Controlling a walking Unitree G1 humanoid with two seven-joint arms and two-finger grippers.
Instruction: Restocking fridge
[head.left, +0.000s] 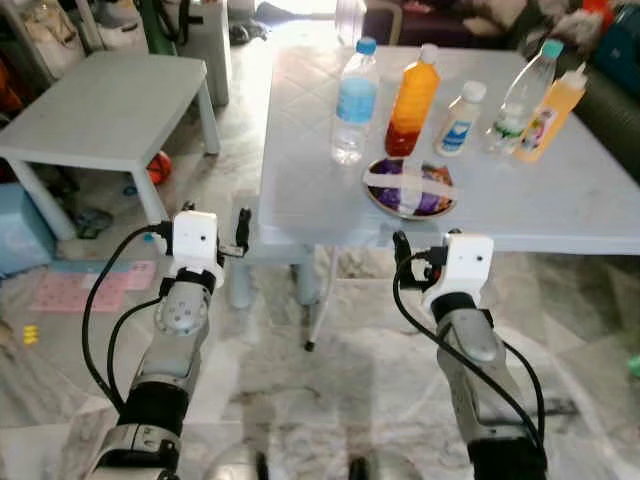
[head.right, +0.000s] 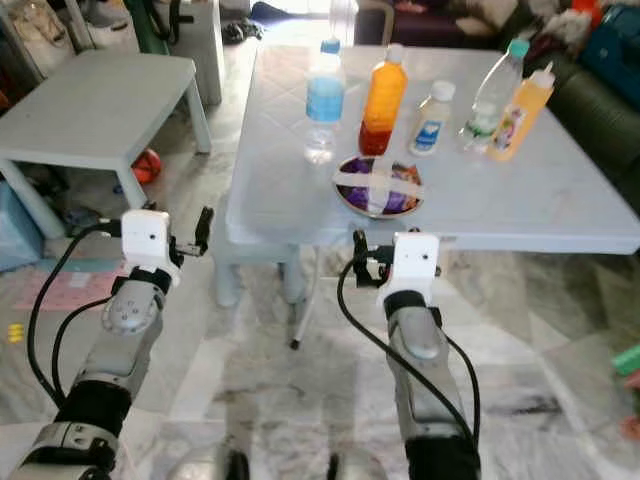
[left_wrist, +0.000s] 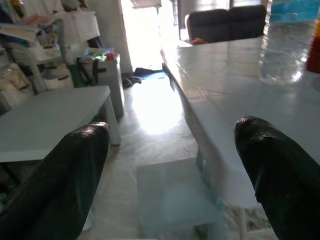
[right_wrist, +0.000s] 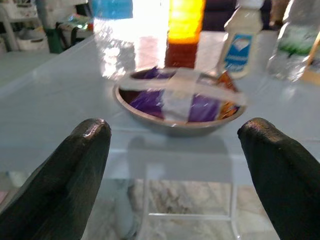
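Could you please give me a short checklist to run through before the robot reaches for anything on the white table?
1. Right gripper open: ok, its fingers stand wide apart.
2. Right gripper lined up on the round metal bowl of purple packets taped across the top: ok, the bowl sits centred ahead of it.
3. Right gripper clear of the white plastic table: ok, it is short of the near edge.
4. Left gripper open: ok.
5. Left gripper aimed at an item: not ok, it points past the table's corner.
6. Clear water bottle with blue cap and label and orange juice bottle upright behind the bowl: ok.
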